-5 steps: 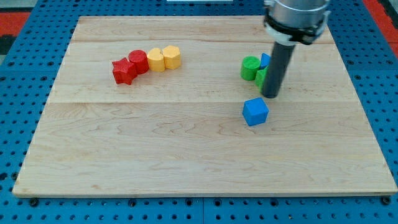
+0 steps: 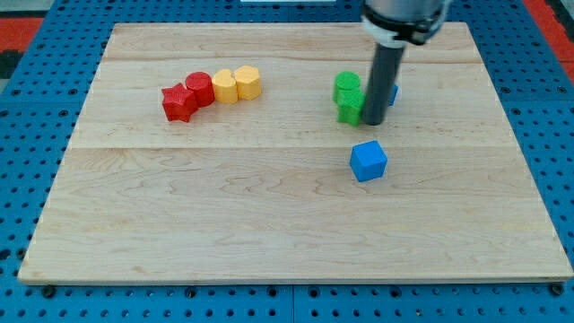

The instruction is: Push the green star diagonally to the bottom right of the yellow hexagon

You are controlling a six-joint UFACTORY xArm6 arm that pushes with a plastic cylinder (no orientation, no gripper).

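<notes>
My tip rests on the board against the right side of a green block, which looks like the star. A second green block, rounder, touches it just above. A blue block sits behind the rod, mostly hidden. The yellow hexagon stands at the view's upper left, at the right end of a row, with another yellow block beside it. The green blocks lie well to the right of the hexagon and slightly lower.
A red round block and a red star-like block continue the row to the left of the yellow ones. A blue cube sits just below my tip. The wooden board lies on a blue pegboard.
My tip has moved left and slightly up. It has pushed both green blocks left. The blue cube and the red-yellow row have not moved.
</notes>
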